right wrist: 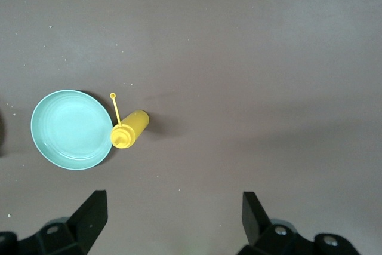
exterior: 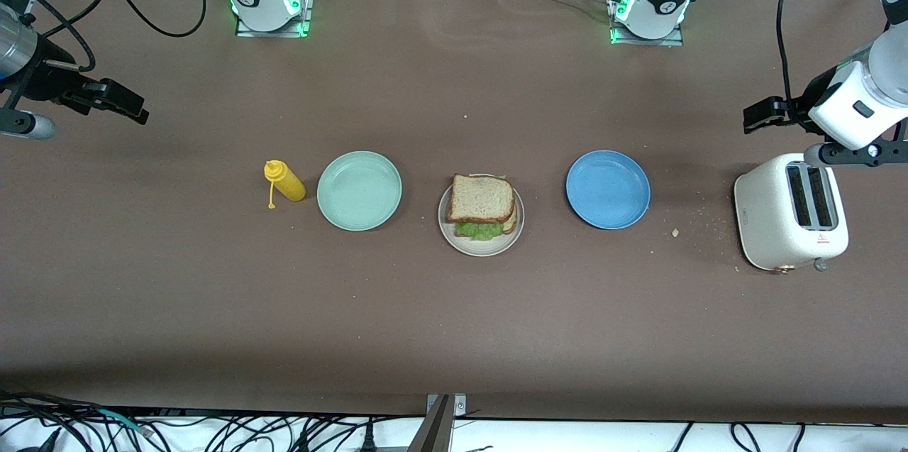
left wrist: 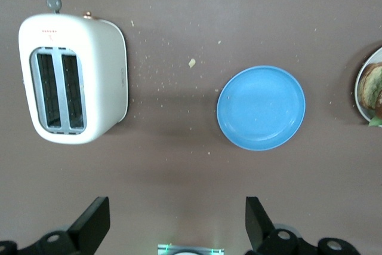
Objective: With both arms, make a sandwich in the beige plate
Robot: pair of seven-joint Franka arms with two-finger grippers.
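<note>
The sandwich (exterior: 482,198) lies on the beige plate (exterior: 489,247) at the middle of the table: a toasted bread slice on top, green lettuce (exterior: 479,230) sticking out under it, a second slice below. In the left wrist view only an edge of the sandwich (left wrist: 373,88) and of the beige plate (left wrist: 360,91) shows. My left gripper (exterior: 762,115) (left wrist: 176,207) hangs open and empty over the table's left-arm end, by the toaster. My right gripper (exterior: 117,101) (right wrist: 173,204) hangs open and empty over the right-arm end.
A mint-green plate (exterior: 359,190) (right wrist: 70,129) and a yellow squeeze bottle (exterior: 286,181) (right wrist: 130,128) lying on its side sit toward the right arm's end. A blue plate (exterior: 608,189) (left wrist: 261,107) and a white toaster (exterior: 791,211) (left wrist: 71,88) sit toward the left arm's end, with crumbs between them.
</note>
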